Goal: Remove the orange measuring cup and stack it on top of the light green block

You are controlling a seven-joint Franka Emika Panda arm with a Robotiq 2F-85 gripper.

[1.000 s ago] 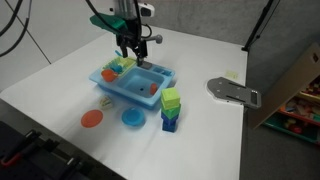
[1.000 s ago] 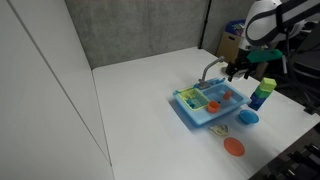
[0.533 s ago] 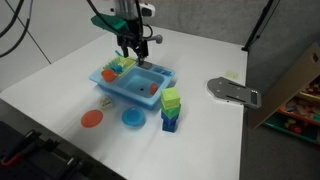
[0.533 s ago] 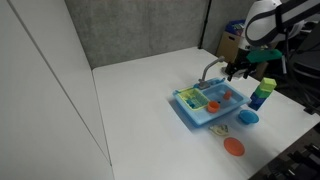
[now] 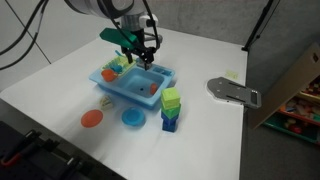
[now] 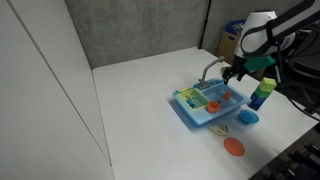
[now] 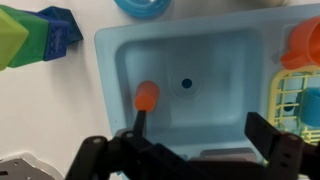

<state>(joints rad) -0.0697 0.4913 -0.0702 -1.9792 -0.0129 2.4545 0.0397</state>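
White table (image 5: 50, 95) carries everything. Mid-table sits a light-blue toy sink (image 5: 125, 95), w/ a yellow-green rack on one side. The gripper (image 5: 140, 62) hangs over the basin, jaws spread wide and holding nothing. In wrist view both fingers (image 7: 95, 152) come in from the bottom edge w/ bare basin floor between them. The light green block (image 5: 171, 99) tops a short stack w/ a blue block (image 5: 170, 121) at the base. The stack stands just outside the sink's front corner, near but apart from the rim. In wrist view it shows at the top-left corner, beyond the sink wall. The orange measuring cup lies on the basin floor, just beside the drain hole (image 7: 186, 85) and not yet lifted. In an exterior view it's the orange spot (image 5: 153, 88) by the sink wall nearest the stack. Key relation: the cup sits ahead of the fingertips, offset toward the pic-left finger rather than centred. Its long axis runs approx up-down in wrist view w/ one end pointing back at the gripper. So it lies roughly crosswise to the closing line. My read: shift a bit toward that finger, then go down and close.
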